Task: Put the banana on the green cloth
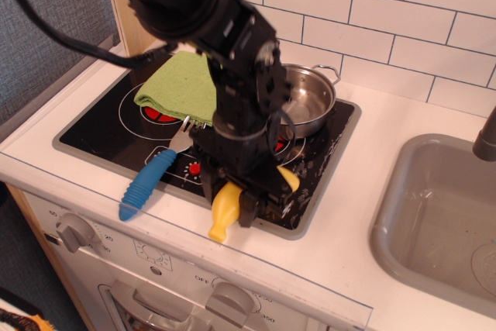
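The yellow toy banana (pixel 224 208) lies at the front edge of the black stovetop, its stub end pointing toward the front. My black gripper (pixel 230 201) stands over it with its fingers down on both sides of the banana's middle, closed against it. The banana's far end (pixel 288 178) shows behind the gripper. The folded lime-green cloth (pixel 178 87) lies on the back left burner, partly hidden by my arm.
A blue-handled fork (pixel 151 178) lies on the stovetop left of the banana. A steel pan (pixel 306 102) sits on the back right burner. A grey sink (pixel 438 222) is at the right. Stove knobs (pixel 74 230) are on the front panel.
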Available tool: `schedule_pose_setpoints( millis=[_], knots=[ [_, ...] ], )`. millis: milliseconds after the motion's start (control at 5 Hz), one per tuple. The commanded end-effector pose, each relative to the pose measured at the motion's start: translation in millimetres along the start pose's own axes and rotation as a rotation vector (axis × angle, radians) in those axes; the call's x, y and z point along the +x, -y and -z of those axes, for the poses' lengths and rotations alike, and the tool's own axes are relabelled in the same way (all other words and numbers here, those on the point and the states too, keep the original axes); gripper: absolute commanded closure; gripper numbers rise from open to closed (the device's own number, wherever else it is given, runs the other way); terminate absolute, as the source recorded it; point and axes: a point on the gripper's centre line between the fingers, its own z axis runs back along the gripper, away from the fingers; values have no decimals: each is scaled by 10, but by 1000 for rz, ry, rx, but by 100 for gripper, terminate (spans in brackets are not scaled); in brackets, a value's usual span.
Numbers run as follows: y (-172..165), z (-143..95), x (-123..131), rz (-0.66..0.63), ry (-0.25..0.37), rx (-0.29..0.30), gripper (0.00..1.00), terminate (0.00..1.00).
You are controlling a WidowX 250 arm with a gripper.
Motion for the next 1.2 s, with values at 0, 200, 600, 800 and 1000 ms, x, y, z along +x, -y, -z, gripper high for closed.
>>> schedule_pose_setpoints(
  millis=[0,200,600,800,1000],
  knots=[
    [-585,-720,183,-176,183,33,100,0],
    [-1096,-660,336,-302,163,35,100,0],
    [-1635,-302,655,-397,89,67,100,0],
    [-1728,-198,760,-411,72,92,100,0],
    [-1774,-114,815,-416,65,98,100,0]
  ],
)
